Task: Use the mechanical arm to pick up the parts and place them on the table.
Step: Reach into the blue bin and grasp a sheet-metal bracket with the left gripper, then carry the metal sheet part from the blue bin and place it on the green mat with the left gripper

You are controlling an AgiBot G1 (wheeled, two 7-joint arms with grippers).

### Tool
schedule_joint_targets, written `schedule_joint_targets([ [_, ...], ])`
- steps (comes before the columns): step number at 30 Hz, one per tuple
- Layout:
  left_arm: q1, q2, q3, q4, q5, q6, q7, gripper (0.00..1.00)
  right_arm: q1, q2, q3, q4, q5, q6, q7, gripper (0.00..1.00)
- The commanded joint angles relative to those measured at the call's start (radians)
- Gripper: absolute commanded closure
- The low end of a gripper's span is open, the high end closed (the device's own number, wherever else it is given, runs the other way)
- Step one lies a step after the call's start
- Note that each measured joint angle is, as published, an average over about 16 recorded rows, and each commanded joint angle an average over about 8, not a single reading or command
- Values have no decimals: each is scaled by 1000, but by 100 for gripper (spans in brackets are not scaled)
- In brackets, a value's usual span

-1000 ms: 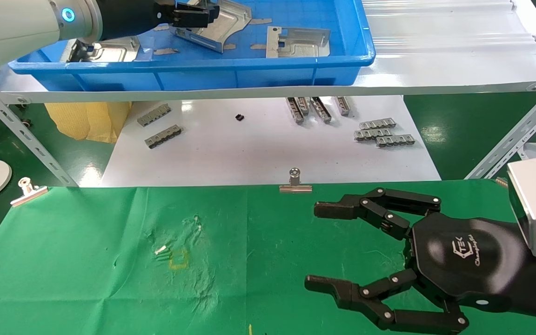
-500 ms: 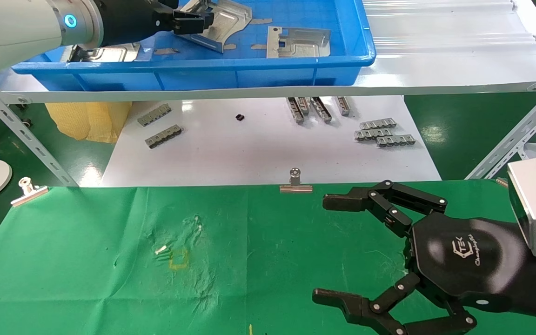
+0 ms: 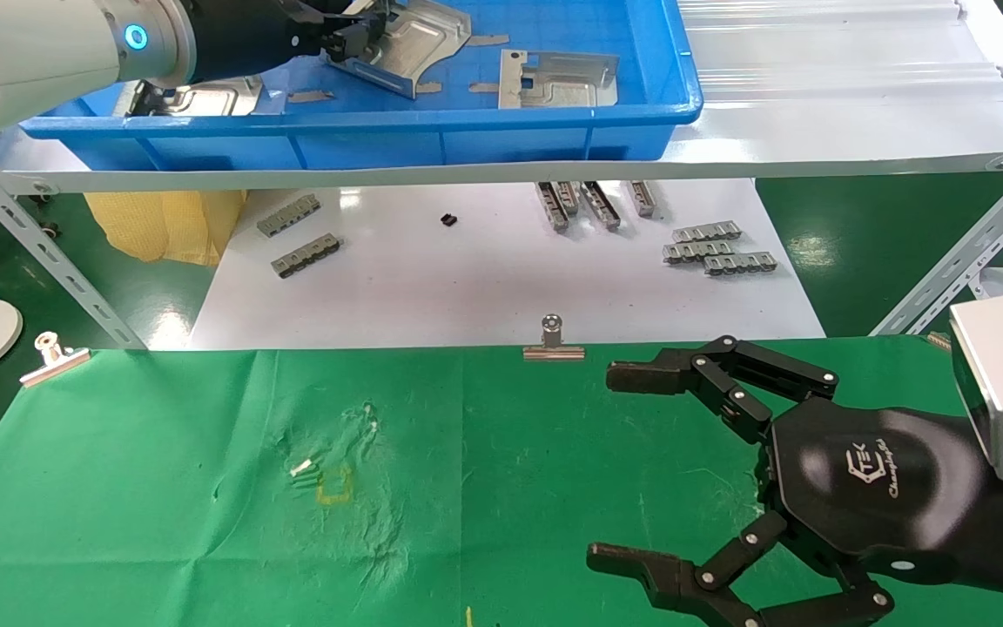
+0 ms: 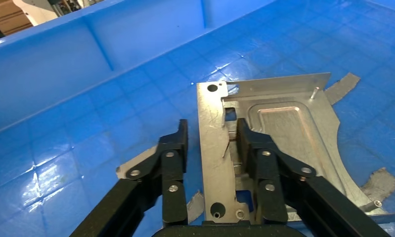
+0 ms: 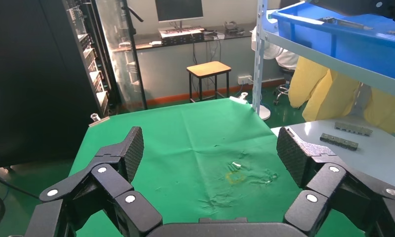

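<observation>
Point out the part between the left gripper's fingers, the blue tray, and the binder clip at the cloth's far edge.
part [image 4: 279, 123]: left wrist view, on its embossed panel.
blue tray [image 3: 467, 144]: head view, on its front wall.
binder clip [image 3: 553, 351]: head view, on its flat jaw bar.

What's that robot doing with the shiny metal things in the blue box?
The left gripper is reaching into the blue tray up on the shelf. Its two black fingers sit on either side of the flange of a shiny metal part, closing in to grab it. Two more parts lie in the tray. The right gripper hangs wide open above the green table, holding nothing. No part lies on the table.
</observation>
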Motion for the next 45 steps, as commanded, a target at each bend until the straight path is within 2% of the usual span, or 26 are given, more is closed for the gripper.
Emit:
schedule_joint_targets([
  [1, 1, 0, 0, -1, -1, -4, -3, 100, 0, 0, 0, 0, 0, 0, 0, 0],
  [11, -10, -16, -21, -24, -37, 43, 27, 100, 0, 0, 0, 0, 0, 0, 0, 0],
  [23, -23, -95, -68, -42, -110, 228, 117, 100, 0, 0, 0, 0, 0, 0, 0, 0],
  [29, -19, -157, -95, -62, -155, 394, 181, 100, 0, 0, 0, 0, 0, 0, 0, 0],
  [39, 7, -283, -117, -119, -211, 807, 318, 100, 0, 0, 0, 0, 0, 0, 0, 0],
  [45, 57, -355, -99, -201, -243, 887, 376, 100, 0, 0, 0, 0, 0, 0, 0, 0],
])
